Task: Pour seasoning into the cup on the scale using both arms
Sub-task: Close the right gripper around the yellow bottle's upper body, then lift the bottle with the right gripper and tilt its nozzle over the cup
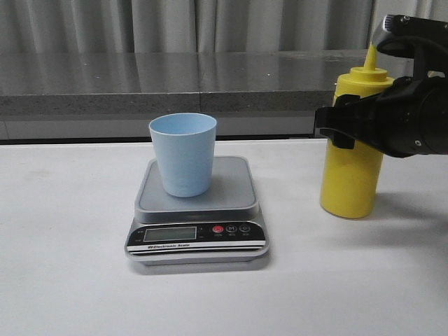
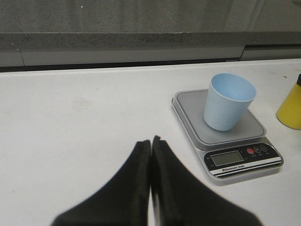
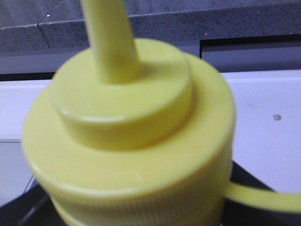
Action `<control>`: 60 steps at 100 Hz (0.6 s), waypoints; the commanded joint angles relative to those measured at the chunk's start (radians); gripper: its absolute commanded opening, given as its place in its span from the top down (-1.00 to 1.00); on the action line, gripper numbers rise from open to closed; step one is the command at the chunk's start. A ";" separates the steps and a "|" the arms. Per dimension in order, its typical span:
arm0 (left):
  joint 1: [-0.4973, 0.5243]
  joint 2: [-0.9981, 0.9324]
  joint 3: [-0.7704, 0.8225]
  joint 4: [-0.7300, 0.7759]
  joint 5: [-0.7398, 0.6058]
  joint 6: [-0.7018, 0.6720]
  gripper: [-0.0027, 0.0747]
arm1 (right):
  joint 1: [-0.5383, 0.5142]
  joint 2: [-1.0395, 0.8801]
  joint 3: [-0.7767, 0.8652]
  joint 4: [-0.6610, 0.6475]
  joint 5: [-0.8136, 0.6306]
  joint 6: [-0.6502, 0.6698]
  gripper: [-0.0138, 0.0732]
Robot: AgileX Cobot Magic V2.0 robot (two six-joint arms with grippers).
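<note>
The yellow seasoning bottle [image 1: 350, 182] stands upright on the white table, right of the scale. My right gripper [image 1: 346, 127] is closed around its upper body, just under the cap. In the right wrist view the cap and cone nozzle [image 3: 127, 122] fill the frame, with the cap strap [image 3: 263, 197] trailing off and black fingers [image 3: 19, 212] showing at the sides. The light blue cup [image 1: 182, 154] stands upright and looks empty on the grey platform of the scale [image 1: 234, 189]. My left gripper [image 2: 151, 140] is shut and empty over bare table, apart from the scale [image 2: 188, 106] and the cup [image 2: 228, 101].
A grey stone ledge [image 1: 175, 77] runs along the back of the white table [image 1: 63, 231], with curtains behind it. The bottle's base also shows in the left wrist view [image 2: 291, 110], beyond the scale.
</note>
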 commanded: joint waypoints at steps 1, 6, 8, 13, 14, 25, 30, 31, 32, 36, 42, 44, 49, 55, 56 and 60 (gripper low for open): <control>0.001 0.009 -0.024 -0.009 -0.078 -0.008 0.98 | 0.002 -0.031 -0.023 -0.007 -0.077 0.000 0.24; 0.001 0.009 -0.024 -0.009 -0.078 -0.008 0.98 | 0.002 -0.031 -0.023 -0.007 -0.081 0.000 0.40; 0.001 0.009 -0.024 -0.009 -0.078 -0.008 0.98 | 0.002 -0.031 -0.023 -0.007 -0.082 0.000 0.47; 0.001 0.009 -0.024 -0.009 -0.078 -0.008 0.98 | 0.002 -0.031 -0.023 -0.007 -0.089 0.000 0.63; 0.001 0.009 -0.024 -0.009 -0.078 -0.008 0.98 | 0.002 -0.031 -0.023 -0.007 -0.091 0.000 0.67; 0.001 0.009 -0.024 -0.009 -0.078 -0.008 0.98 | 0.002 -0.033 -0.023 -0.019 -0.099 -0.001 0.83; 0.001 0.009 -0.024 -0.009 -0.078 -0.008 0.98 | 0.002 -0.040 -0.023 -0.043 -0.094 -0.001 0.82; 0.001 0.009 -0.024 -0.009 -0.078 -0.008 0.98 | 0.002 -0.043 -0.023 -0.047 -0.094 -0.001 0.82; 0.001 0.009 -0.024 -0.009 -0.078 -0.008 0.98 | 0.002 -0.044 -0.023 -0.050 -0.093 -0.001 0.82; 0.001 0.009 -0.024 -0.009 -0.078 -0.008 0.98 | 0.002 -0.052 -0.024 -0.069 -0.090 -0.001 0.82; 0.001 0.009 -0.024 -0.009 -0.078 -0.008 0.98 | 0.002 -0.065 -0.031 -0.096 -0.068 -0.001 0.82; 0.001 0.009 -0.024 -0.009 -0.078 -0.008 0.98 | 0.002 -0.070 -0.040 -0.110 -0.049 -0.001 0.82; 0.001 0.009 -0.024 -0.009 -0.078 -0.008 0.98 | 0.002 -0.087 -0.063 -0.136 0.016 -0.001 0.82; 0.001 0.009 -0.024 -0.009 -0.078 -0.008 0.98 | 0.002 -0.108 -0.104 -0.163 0.136 -0.001 0.82; 0.001 0.009 -0.024 -0.009 -0.078 -0.008 0.98 | 0.002 -0.110 -0.115 -0.169 0.151 -0.001 0.82; 0.001 0.009 -0.024 -0.009 -0.078 -0.008 0.98 | 0.002 -0.124 -0.147 -0.185 0.241 -0.001 0.82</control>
